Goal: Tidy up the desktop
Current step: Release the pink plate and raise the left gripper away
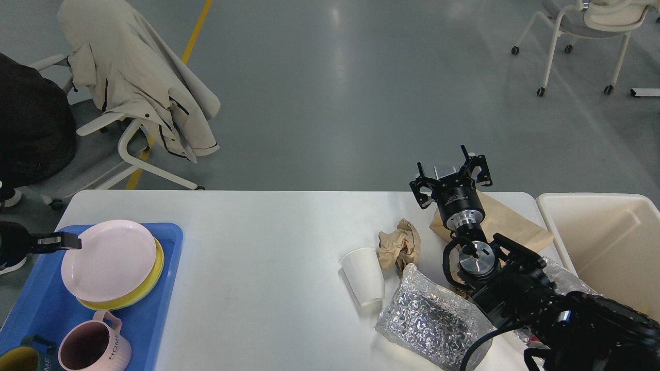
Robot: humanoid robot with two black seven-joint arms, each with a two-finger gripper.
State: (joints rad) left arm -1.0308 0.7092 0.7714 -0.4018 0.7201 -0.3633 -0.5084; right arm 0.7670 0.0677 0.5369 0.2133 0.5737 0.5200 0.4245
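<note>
The right claw (450, 172) hangs above the far right part of the desk (258, 268), its fingers spread wide and holding nothing, with the black right arm running back from it toward the lower right corner of the view. Directly under and behind the claw lies a flat brown paper bag (508, 221), partly covered by the arm. Left of the bag sits a crumpled brown paper wad (399, 245), and just left of that wad a white paper cup (365, 276) lies on its side with its mouth toward the far side. Near the cup, toward the robot, lies a shiny silver bubble pouch (430, 322), touching the cup's base and passing under the arm. Right of the bag, past the desk's right edge, stands a cream bin (603, 242), open at the top. The desk itself is a wide white top with rounded corners that fills the lower half of the view. At its far left end, well apart from the bag, rests a blue tray (154, 309) holding a pink plate (108, 260) stacked on a yellow plate (149, 281), a pink mug (93, 348) and a dark green mug (26, 358). The left claw (62, 240) reaches in from the left edge to the pink plate's rim; whether it pinches the rim I cannot tell.
</note>
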